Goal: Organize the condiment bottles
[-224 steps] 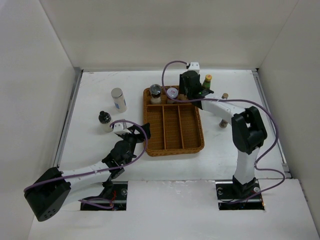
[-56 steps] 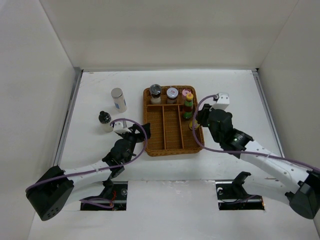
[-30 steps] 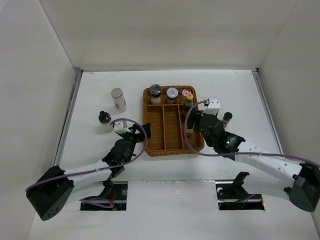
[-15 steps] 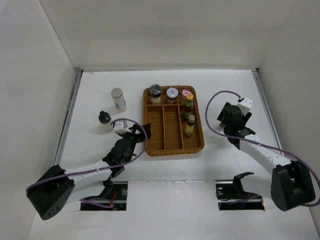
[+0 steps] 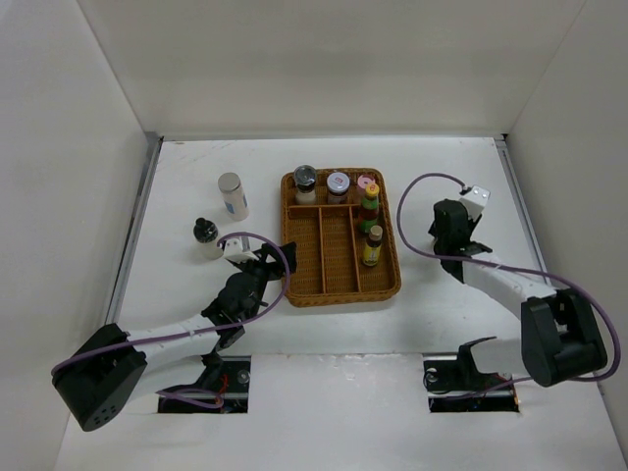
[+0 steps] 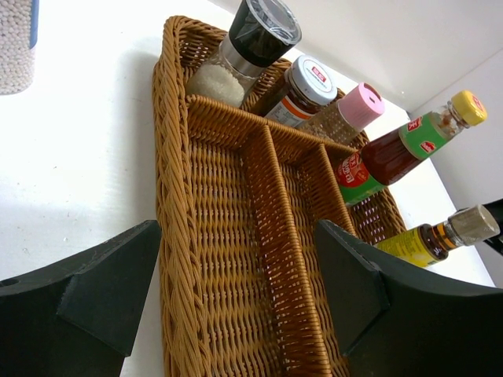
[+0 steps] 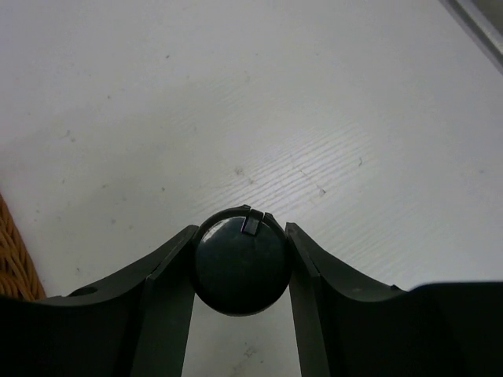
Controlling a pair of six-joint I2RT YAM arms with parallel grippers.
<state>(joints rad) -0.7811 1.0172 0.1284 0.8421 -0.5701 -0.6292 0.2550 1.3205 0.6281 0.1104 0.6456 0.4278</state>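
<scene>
My right gripper [image 5: 452, 230] stands right of the wicker tray [image 5: 292, 257]. In the right wrist view its fingers [image 7: 167, 276] are shut on the round black cap of a small bottle [image 7: 240, 259] standing on the table. The gripper hides that bottle in the top view. The tray holds a black-lidded jar [image 5: 305, 178], a grey-lidded jar [image 5: 338, 183], a pink-lidded jar [image 5: 366, 183], a green-labelled yellow-capped bottle [image 5: 370, 206] and a brown yellow-labelled bottle [image 5: 373, 245]. A white cylinder with a grey cap [image 5: 233, 196] and a small black-lidded jar [image 5: 205, 234] stand left of the tray. My left gripper [image 5: 272, 265] is open and empty at the tray's near left edge.
The left wrist view shows the tray's woven dividers [image 6: 271, 204] between my open left fingers [image 6: 102, 290], with the jars [image 6: 251, 39] in its far row. White walls enclose the table on three sides.
My right gripper has left the brown yellow-labelled bottle in the tray, swung right and closed on the black-capped bottle. The left arm has not moved.
</scene>
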